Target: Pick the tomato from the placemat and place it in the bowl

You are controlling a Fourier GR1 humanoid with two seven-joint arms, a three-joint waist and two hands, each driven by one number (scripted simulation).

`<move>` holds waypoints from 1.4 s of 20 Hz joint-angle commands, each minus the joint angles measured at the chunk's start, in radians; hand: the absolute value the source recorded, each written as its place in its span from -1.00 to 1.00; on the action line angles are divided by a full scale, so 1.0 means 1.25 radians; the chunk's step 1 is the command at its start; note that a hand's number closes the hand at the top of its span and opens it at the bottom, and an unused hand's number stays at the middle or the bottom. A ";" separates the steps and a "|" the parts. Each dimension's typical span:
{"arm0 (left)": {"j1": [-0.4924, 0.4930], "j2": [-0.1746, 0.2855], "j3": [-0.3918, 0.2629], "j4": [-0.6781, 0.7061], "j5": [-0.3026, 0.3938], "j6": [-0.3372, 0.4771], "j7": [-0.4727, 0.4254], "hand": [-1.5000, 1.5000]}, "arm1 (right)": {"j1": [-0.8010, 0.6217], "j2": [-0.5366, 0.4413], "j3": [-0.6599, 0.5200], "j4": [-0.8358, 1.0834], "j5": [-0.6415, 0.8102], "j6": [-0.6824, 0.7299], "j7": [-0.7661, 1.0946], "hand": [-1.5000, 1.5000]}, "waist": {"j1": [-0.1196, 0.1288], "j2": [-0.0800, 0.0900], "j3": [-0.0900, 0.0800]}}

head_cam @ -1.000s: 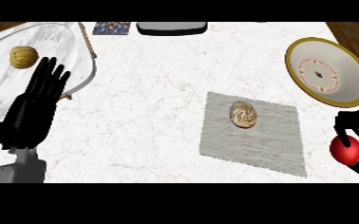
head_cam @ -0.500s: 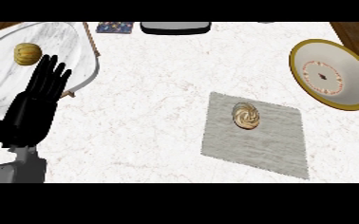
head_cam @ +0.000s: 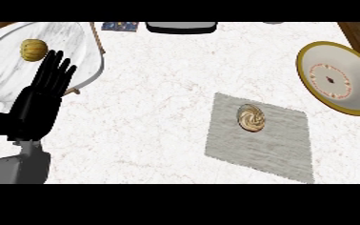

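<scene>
Your right hand, which was carrying the red tomato at the view's right edge a second ago, is no longer showing, and the tomato is gone from sight with it. So you are working blind on both: you cannot tell how that hand is holding, nor where the tomato now is, except that it is neither on the placemat nor in the bowl. What is threatening from here, in my judgement, is a release made out of view, with the tomato striking the bowl's rim and rolling off across the smooth stone. The white marble counter is filling nearly the whole view. A large marbled dish is sitting at its far left corner, and the cream, gold-rimmed bowl is standing at the right edge, well apart from it. The grey placemat is lying near the bowl. Your left hand is resting at the left edge, fingers straight and spread, holding nothing. A swirled bun is sitting on the mat, and a yellow fruit is lying in the dish.
</scene>
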 commanded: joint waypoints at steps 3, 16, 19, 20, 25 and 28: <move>0.002 -0.034 -0.033 -0.012 -0.032 0.021 -0.013 0.00 | -0.185 0.050 0.046 0.262 0.053 -0.058 -0.056 1.00 | 0.014 0.003 0.001; -0.048 -0.027 -0.031 0.007 -0.025 0.015 0.007 0.00 | -0.438 0.115 0.134 0.682 0.226 -0.174 -0.120 1.00 | 0.040 0.017 0.003; -0.036 -0.037 -0.043 -0.001 -0.017 0.003 0.010 0.00 | -0.434 0.099 0.098 0.763 0.207 -0.157 -0.108 1.00 | 0.044 0.020 0.004; -0.027 -0.022 -0.033 0.006 -0.014 -0.016 -0.008 0.00 | -0.445 0.121 0.112 0.780 0.222 -0.156 -0.065 1.00 | 0.058 0.024 0.004; -0.047 -0.031 -0.039 0.000 -0.027 0.005 -0.004 0.00 | -0.487 0.128 0.138 0.821 0.237 -0.041 -0.150 -1.00 | 0.056 0.023 0.005; -0.041 -0.033 -0.036 0.012 -0.006 -0.014 -0.004 0.00 | -0.482 0.127 0.073 0.834 0.174 -0.037 -0.232 -1.00 | 0.053 0.026 0.006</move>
